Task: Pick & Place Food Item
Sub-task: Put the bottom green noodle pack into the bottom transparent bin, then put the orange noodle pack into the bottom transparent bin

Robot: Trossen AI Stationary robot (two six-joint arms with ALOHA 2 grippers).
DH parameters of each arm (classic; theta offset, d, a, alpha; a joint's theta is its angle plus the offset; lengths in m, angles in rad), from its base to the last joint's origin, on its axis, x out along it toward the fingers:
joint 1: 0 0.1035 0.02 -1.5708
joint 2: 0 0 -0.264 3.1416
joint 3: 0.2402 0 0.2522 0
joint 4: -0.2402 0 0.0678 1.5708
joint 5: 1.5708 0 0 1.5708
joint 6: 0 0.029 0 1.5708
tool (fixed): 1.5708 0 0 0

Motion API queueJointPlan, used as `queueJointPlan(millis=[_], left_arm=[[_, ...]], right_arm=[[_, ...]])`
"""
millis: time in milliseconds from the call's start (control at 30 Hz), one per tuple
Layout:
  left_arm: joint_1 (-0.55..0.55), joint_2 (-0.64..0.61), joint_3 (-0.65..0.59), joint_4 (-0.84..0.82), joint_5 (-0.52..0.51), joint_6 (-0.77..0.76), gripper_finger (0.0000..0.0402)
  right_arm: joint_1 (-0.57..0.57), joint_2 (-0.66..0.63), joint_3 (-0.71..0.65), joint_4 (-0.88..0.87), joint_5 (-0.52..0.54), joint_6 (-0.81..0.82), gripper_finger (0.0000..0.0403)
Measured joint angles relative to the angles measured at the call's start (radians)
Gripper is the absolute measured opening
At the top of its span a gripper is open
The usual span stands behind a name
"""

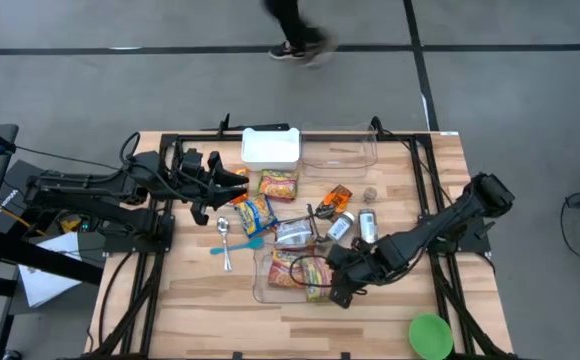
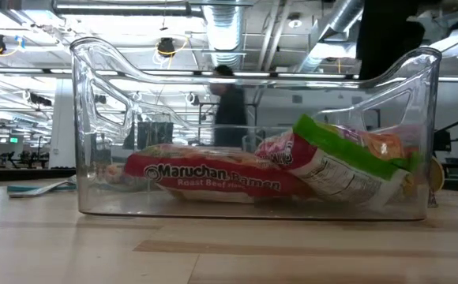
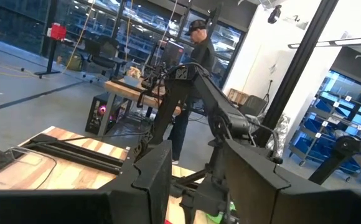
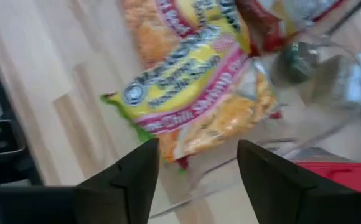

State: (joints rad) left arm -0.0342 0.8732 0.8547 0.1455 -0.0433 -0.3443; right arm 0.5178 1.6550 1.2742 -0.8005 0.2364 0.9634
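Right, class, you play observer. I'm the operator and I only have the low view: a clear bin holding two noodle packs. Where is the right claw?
Observer: The right claw sits at the clear bin's right end, fingers open.
Operator: And the left one?
Observer: The left claw hovers beside the white container, also open.
Operator: Any food outside the bin?
Observer: Yes, several items. One ramen packet lies right next to the white container.
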Motion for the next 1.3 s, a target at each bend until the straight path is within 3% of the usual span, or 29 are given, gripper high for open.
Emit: queueJointPlan(millis=[333,567,767,1067,1300], left_arm=[[0.000,-0.017,0.000,-0.082,-0.003,0.000,0.0136],[0.000,-0.075,0.000,-0.296,-0.059,-0.005,0.0136],[0.000,-0.064,0.000,-0.488,-0.081,-0.116,0.0143],[0.070,0.090,0.118,-0.510,-0.239,-0.167,0.0221],[0.209,0.332,0.334,-0.975,-0.272,-0.269,0.0219]], right_arm=[[0.011,-0.155,-0.001,-0.067,0.230,0.006,0.0188],[0.011,-0.330,-0.001,-0.147,0.366,0.006,0.0164],[0.003,-0.456,-0.001,-0.168,0.412,-0.003,0.0163],[-0.029,-0.585,0.000,-0.184,0.423,-0.130,0.0182],[-0.050,-0.662,0.000,-0.208,0.423,-0.178,0.0178]])
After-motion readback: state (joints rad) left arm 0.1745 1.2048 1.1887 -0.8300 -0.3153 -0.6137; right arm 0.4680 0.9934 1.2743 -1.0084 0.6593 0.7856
